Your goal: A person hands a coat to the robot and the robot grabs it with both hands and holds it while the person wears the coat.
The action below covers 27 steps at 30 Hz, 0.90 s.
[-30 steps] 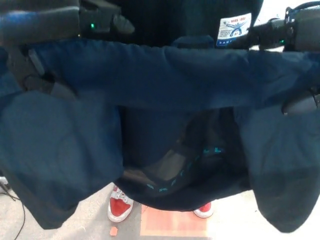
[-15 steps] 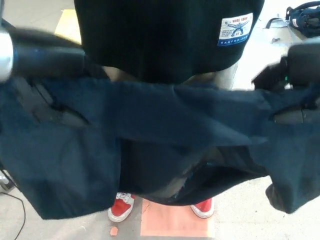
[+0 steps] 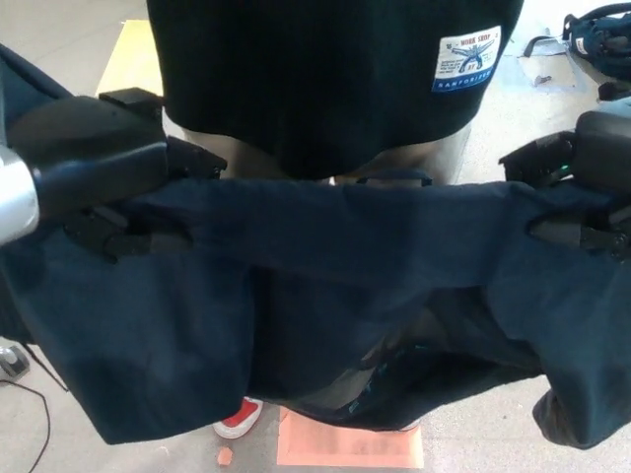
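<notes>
A dark navy coat point(image 3: 335, 256) stretches across the head view, hanging open between my two hands. My left hand point(image 3: 138, 202) at picture left is shut on the coat's upper edge, its black fingers partly wrapped in cloth. At picture right my right hand point(image 3: 577, 197) is shut on the other end of that edge. A person in a black top with a white and blue patch point(image 3: 465, 57) stands close behind the coat, facing it. The coat's body and sleeves droop toward the floor, hiding most of the person's legs.
One red and white shoe point(image 3: 237, 419) peeks out under the coat, beside an orange floor mat point(image 3: 345, 448). A dark bag point(image 3: 601, 30) lies on the floor at the top right. A cable point(image 3: 30, 394) runs along the floor at lower left.
Both arms have come down since a second ago, lowering the coat's top edge from the person's chest to about waist level. In the last half second the left hand shifted rightward.
</notes>
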{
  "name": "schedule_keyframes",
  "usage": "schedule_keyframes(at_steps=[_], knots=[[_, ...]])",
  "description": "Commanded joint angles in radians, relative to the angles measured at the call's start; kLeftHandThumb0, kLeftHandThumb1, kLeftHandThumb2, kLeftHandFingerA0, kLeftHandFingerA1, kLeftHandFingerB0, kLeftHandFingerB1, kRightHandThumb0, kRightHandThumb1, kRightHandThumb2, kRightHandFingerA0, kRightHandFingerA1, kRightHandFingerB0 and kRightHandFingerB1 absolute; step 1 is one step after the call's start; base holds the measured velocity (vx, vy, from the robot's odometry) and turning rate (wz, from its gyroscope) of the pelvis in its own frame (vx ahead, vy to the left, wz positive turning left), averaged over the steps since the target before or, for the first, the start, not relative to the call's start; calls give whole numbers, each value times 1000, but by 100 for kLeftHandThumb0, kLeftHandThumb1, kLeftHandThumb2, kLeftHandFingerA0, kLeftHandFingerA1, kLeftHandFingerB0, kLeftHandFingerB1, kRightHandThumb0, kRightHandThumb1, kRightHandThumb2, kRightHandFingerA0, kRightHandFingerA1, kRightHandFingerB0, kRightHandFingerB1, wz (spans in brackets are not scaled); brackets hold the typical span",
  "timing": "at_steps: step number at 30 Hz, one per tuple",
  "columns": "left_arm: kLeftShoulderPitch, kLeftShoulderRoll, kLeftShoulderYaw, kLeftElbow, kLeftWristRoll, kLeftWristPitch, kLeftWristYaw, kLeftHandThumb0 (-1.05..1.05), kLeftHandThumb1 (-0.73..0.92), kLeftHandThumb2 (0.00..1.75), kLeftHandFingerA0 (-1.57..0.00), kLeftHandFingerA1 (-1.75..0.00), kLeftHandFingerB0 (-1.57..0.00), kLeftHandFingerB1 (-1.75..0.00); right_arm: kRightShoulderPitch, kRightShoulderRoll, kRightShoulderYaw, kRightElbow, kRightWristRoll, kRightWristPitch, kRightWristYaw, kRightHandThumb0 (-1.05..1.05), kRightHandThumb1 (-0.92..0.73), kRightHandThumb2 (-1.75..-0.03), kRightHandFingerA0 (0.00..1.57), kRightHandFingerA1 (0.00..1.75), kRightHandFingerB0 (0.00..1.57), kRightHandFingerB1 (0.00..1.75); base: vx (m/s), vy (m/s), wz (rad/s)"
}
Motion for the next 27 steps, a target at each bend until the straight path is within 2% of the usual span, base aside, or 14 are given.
schedule_keyframes(at_steps=[1, 4, 6, 8, 9, 11, 12, 13, 16, 19, 22, 23, 24, 27], knots=[[122, -36, 70, 70, 186, -122, 291, -31, 81, 62, -82, -175, -60, -164, 95, 5, -52, 67, -193, -125, -189, -37, -85, -65, 82, 175, 65, 154, 0, 0, 0], [138, -59, 74, 95, 259, -146, 406, -34, 83, 68, -84, -173, -68, -150, 117, 24, -77, 85, -211, -151, -253, -34, -84, -64, 82, 175, 65, 152, 0, 0, 0], [138, -66, 76, 113, 305, -173, 483, -36, 80, 68, -86, -170, -69, -148, 123, 35, -91, 103, -218, -174, -292, -33, -83, -64, 82, 174, 65, 153, 0, 0, 0], [139, -68, 80, 112, 322, -172, 501, -37, 82, 69, -85, -172, -68, -150, 116, 38, -93, 116, -229, -191, -309, -33, -84, -64, 80, 174, 65, 149, 0, 0, 0], [135, -79, 89, 122, 329, -178, 537, -30, 76, 62, -87, -170, -63, -154, 106, 34, -102, 122, -234, -201, -315, -33, -83, -63, 79, 173, 68, 147, 0, 0, 0], [128, -84, 95, 143, 350, -194, 595, -32, 74, 60, -80, -174, -62, -151, 85, 39, -102, 140, -255, -216, -338, -35, -81, -67, 83, 169, 72, 144, 0, 0, 0], [104, -85, 84, 172, 405, -198, 679, -30, 72, 62, -90, -169, -67, -154, 75, 54, -107, 156, -291, -218, -407, -35, -78, -63, 81, 174, 68, 152, 0, 0, 0], [91, -87, 79, 189, 435, -200, 727, -29, 72, 62, -91, -169, -68, -154, 70, 61, -109, 163, -317, -216, -445, -38, -77, -65, 82, 172, 71, 152, 0, 0, 0], [74, -102, 74, 209, 453, -186, 767, -32, 79, 65, -84, -173, -66, -154, 58, 73, -107, 183, -374, -225, -531, -36, -78, -63, 91, 165, 74, 145, 0, 0, 0], [26, -127, 61, 255, 505, -173, 873, -34, 80, 67, -87, -174, -67, -154, 48, 124, -128, 180, -405, -152, -606, -37, -82, -66, 91, 167, 75, 145, 0, 0, 0], [5, -143, 59, 273, 510, -166, 899, -31, 81, 64, -90, -173, -66, -160, 41, 147, -135, 183, -430, -118, -649, -37, -83, -65, 91, 167, 74, 146, 0, 0, 0], [-22, -150, 54, 294, 529, -164, 945, -30, 79, 63, -92, -170, -67, -159, 26, 185, -157, 202, -432, -110, -730, -36, -77, -67, 100, 152, 85, 132, 0, 0, 0], [-45, -156, 51, 306, 539, -158, 966, -30, 80, 63, -91, -174, -67, -160, 9, 212, -173, 216, -432, -86, -774, -40, -83, -71, 89, 168, 77, 146, 0, 0, 0], [-79, -163, 53, 324, 546, -150, 978, -30, 81, 63, -91, -174, -67, -160, -23, 238, -185, 222, -448, -10, -773, -40, -86, -73, 90, 165, 78, 149, 0, 0, 0]])
